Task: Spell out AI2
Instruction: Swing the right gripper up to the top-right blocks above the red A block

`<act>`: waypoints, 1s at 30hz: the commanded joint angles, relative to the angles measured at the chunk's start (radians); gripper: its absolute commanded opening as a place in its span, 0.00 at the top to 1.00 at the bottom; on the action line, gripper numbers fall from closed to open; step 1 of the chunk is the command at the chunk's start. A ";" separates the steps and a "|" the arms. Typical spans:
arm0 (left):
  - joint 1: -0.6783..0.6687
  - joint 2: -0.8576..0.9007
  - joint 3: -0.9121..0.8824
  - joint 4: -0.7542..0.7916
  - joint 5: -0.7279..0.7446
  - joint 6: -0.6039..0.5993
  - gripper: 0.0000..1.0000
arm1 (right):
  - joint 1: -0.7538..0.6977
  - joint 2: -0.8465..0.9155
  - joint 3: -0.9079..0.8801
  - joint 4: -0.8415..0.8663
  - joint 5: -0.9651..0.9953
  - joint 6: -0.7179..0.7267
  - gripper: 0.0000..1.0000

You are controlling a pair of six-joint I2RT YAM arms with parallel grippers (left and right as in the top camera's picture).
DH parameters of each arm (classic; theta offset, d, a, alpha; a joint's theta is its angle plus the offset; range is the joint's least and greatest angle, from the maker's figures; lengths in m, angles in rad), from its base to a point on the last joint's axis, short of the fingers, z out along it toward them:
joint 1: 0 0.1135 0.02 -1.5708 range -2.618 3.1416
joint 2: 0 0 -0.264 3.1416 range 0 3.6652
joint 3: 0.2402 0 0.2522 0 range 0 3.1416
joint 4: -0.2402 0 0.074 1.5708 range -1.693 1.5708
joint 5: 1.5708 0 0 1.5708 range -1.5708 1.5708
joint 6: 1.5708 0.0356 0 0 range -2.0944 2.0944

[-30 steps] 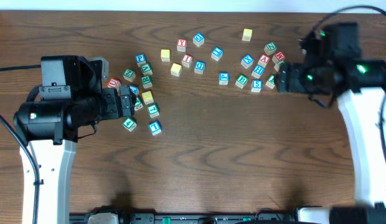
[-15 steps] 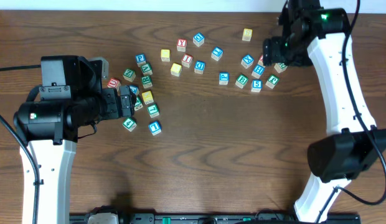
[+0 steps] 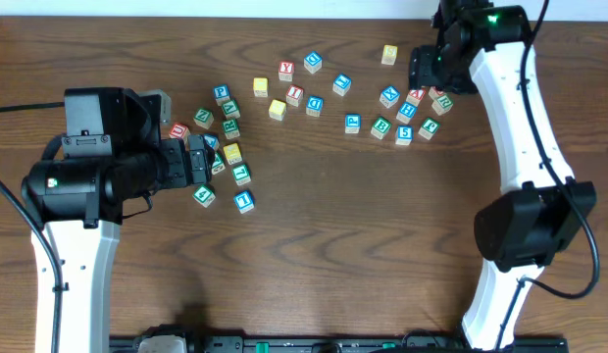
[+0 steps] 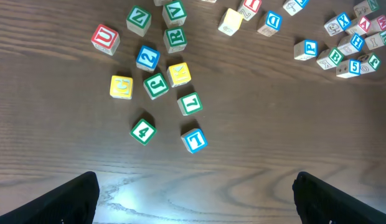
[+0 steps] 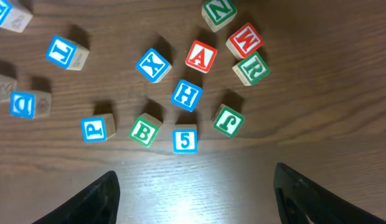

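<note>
My right tool hangs over the right-hand cluster, where the A cube sits between the X cube and the M cube, with the H cube just before it. The I cube lies toward the middle of the counter. The 2 cube sits in the left cluster by my left tool.
</note>
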 commanded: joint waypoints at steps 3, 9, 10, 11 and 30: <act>-0.002 -0.002 0.018 -0.004 0.012 -0.009 0.02 | 0.012 0.032 0.008 0.013 0.029 0.116 0.29; -0.002 -0.002 0.018 -0.004 0.012 -0.009 0.02 | 0.012 0.036 0.006 0.037 0.053 0.223 0.31; -0.002 -0.002 0.018 -0.004 0.012 -0.009 0.02 | 0.012 0.037 0.006 0.043 0.053 0.222 0.31; -0.002 -0.001 0.018 -0.004 0.012 -0.009 0.02 | 0.012 0.037 0.006 0.045 0.053 0.222 0.31; -0.002 0.000 0.014 -0.005 0.012 -0.009 0.02 | 0.039 0.037 0.005 0.058 -0.069 -0.246 0.28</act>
